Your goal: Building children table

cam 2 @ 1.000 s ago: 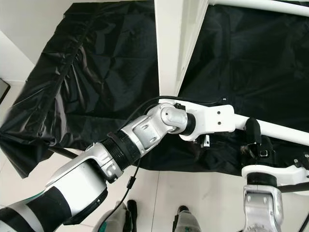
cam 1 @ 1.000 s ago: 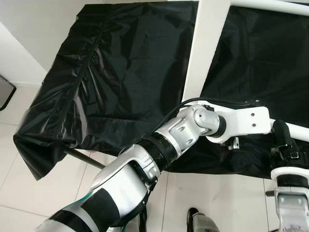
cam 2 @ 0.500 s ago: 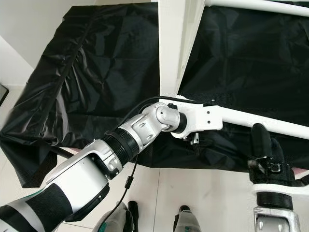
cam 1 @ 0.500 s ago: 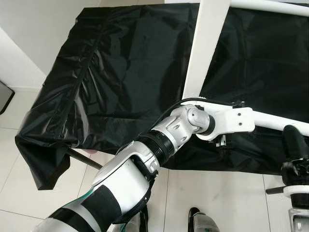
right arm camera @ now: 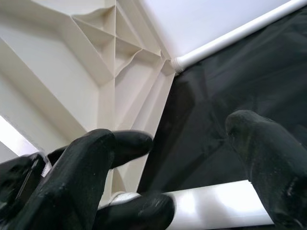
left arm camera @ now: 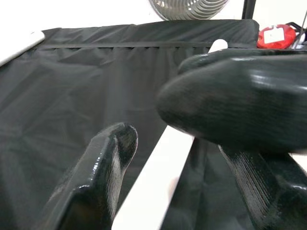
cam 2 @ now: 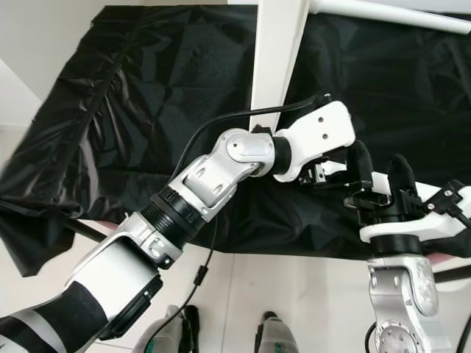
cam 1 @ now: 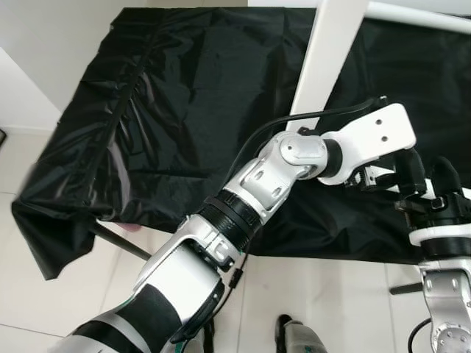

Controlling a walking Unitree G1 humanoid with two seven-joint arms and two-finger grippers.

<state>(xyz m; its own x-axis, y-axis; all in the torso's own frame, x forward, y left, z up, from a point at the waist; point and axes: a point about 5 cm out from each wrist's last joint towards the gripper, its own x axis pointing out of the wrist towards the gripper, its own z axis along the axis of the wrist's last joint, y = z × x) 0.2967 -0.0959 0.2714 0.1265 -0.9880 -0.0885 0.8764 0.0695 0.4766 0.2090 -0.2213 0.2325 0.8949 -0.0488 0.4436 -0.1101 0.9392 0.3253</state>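
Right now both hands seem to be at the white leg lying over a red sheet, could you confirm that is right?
Only the colour is wrong: the sheet is black, as the left eye view shows. The rest stands: the left hand and the right hand are both at the white leg.

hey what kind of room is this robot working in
Probably an indoor home room used as an assembly spot: pale tiled floor, a work surface draped in black plastic sheeting, and white plastic table parts on it.
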